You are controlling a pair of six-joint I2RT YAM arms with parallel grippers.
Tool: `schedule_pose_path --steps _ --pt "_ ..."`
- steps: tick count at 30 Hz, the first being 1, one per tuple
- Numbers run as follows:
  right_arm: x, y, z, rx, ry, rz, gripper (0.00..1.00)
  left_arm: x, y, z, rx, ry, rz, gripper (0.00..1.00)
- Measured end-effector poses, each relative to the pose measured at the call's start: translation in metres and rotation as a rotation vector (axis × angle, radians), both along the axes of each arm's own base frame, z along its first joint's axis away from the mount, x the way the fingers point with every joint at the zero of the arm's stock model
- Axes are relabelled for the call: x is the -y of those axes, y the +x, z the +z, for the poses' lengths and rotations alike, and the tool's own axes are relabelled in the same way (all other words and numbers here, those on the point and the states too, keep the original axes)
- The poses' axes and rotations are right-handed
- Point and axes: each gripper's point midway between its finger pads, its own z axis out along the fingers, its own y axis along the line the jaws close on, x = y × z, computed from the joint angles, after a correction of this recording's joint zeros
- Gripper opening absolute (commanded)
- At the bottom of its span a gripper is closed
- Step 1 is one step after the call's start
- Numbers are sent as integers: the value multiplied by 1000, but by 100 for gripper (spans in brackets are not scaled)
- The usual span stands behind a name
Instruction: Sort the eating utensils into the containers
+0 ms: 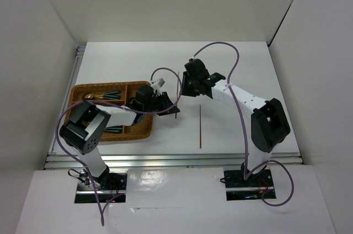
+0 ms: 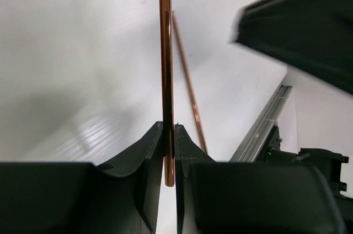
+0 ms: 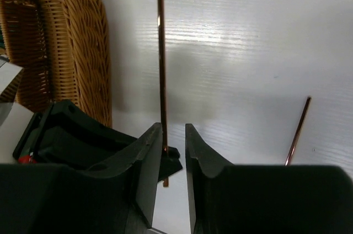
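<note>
Holding teal-handled utensils (image 1: 107,95) in two compartments, wicker tray (image 1: 99,85), left hand (image 2: 170,127) clamped on chopstick (image 2: 165,52), right hand (image 3: 173,127) slightly open

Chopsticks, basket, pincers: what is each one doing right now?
Left pincer: shut on one chopstick.
Right pincer: open, just clear of that chopstick.
Other chopstick: lying on the table, untouched.
Basket: on the table, cutlery inside.
</note>
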Motion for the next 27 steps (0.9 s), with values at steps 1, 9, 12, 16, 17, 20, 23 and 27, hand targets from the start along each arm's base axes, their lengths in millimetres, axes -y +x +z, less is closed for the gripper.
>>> schedule_pose_path --steps 1,9,12,16,17,20,23,27 --pt "0 0 2 4 3 -1 33 -5 0 -4 -14 4 13 21" --pt "21 -2 59 120 53 -34 40 -44 7 26 21 32 107 21" --pt "37 -5 75 165 62 -65 40 -58 5 48 58 50 133 21" --pt "57 -7 49 114 18 -108 39 -84 -1 66 73 110 180 20" --pt "62 -11 34 79 -2 -115 37 -94 -1 66 63 140 197 16" --pt "71 -24 0 -10 -50 -120 37 -128 0 51 -9 233 267 16" --pt "74 -31 -18 -63 -78 -118 36 -163 -9 25 -119 328 329 16" --pt "77 -32 -25 -81 -98 -124 36 -175 -31 2 -219 390 331 16"
